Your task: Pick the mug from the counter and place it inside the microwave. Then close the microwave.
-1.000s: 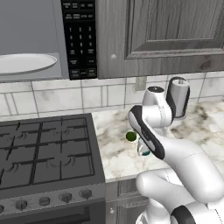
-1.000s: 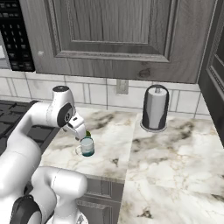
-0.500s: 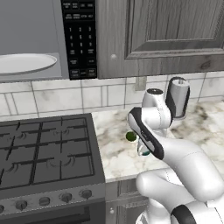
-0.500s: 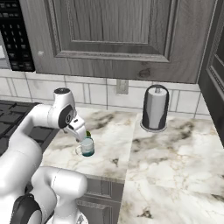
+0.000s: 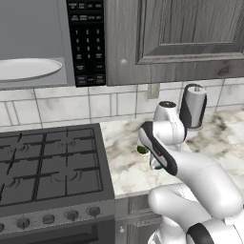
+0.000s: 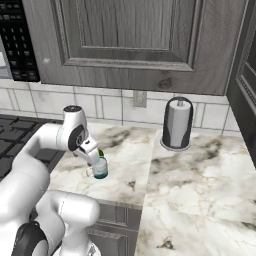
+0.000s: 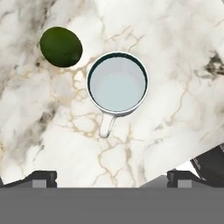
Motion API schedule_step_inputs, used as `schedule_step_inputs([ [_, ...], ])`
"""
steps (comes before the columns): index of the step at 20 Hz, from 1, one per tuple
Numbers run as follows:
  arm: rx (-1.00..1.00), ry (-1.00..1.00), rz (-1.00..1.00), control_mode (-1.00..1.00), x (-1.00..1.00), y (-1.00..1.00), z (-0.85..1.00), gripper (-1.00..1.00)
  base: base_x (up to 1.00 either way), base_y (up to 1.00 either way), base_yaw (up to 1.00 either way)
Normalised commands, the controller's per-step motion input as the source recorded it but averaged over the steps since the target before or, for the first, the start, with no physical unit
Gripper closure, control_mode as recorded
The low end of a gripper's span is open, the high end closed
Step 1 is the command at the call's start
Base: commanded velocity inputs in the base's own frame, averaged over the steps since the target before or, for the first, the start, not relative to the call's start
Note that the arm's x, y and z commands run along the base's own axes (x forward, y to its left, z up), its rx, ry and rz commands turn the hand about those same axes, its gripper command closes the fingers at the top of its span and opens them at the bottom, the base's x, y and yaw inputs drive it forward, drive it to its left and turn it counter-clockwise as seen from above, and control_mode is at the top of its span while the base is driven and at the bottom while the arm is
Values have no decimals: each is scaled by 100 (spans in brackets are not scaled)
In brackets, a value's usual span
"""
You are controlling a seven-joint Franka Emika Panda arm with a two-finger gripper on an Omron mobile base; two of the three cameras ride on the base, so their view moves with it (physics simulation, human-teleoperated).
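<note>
The mug (image 7: pixel 117 84) stands upright on the marble counter (image 7: pixel 175 65), seen from straight above, its handle pointing toward the bottom of the hand view. My gripper (image 7: pixel 111 178) hangs above it, open, with nothing between the wide-apart fingertips (image 7: pixel 43 177). From the right base view the mug (image 6: pixel 100 167) shows its teal lower part just below the gripper (image 6: pixel 93 156). In the left base view my arm hides most of the mug (image 5: pixel 155 166). The microwave (image 5: pixel 88 43) is on the wall at upper left, its white plate (image 5: pixel 28 69) visible inside.
A small dark green round object (image 7: pixel 61 46) lies close beside the mug. A paper towel holder (image 6: pixel 177 123) stands by the backsplash to the right. The gas stove (image 5: pixel 47 162) borders the counter on the left. Grey cabinets (image 6: pixel 130 35) hang overhead.
The hand has sunk slightly toward the mug. The mug and the green object have not moved.
</note>
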Motion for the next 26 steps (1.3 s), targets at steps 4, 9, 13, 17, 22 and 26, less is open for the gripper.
schedule_step_inputs([
  [4,0,3,0,-100,0,0,-23,-100,0,0,0],
  [9,0,7,0,-100,0,0,-22,-100,0,0,0],
  [13,0,4,0,-100,6,0,-13,-100,0,0,0],
  [17,0,1,0,-100,16,-1,-2,-100,0,0,0],
  [22,0,0,0,-100,24,-2,0,-100,0,0,0],
  [26,0,0,0,-100,14,-1,0,-100,0,0,0],
])
